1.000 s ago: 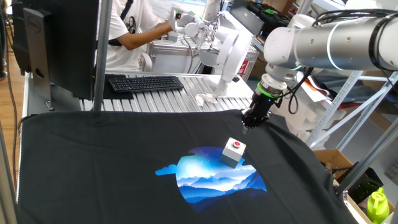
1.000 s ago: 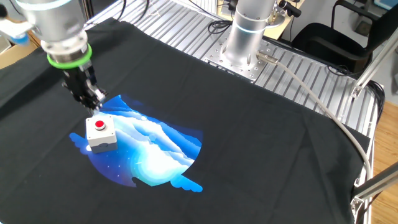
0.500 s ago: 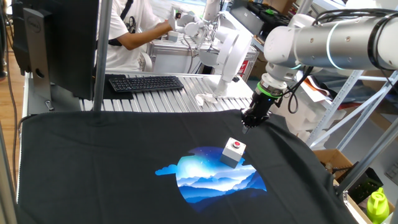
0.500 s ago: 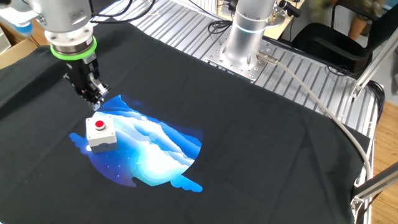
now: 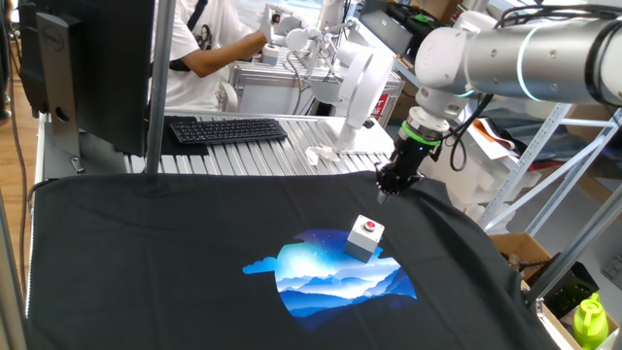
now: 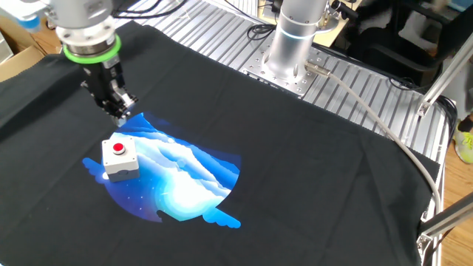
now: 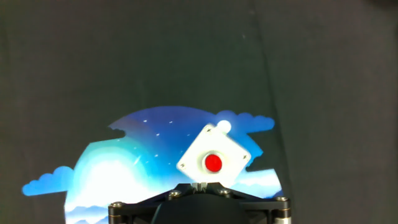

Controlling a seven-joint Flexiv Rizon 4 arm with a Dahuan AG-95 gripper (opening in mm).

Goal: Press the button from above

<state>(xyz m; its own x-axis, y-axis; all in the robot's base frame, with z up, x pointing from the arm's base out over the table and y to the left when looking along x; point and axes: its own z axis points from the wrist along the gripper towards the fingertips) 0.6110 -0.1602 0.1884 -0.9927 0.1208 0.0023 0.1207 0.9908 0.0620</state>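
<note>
End effector higher, off button

Robot arm — glossy white and silver-grey cylindrical links, with a pale luminous ring around the broad forearm. A bright green band encircles the wrist, above a black, blocky end effector that narrows to a slim tip. A black cable loops beside the wrist. The silver column base, bearing a light ring, is bolted to a plate. From the hand view, the black housing shows small screws.
</note>
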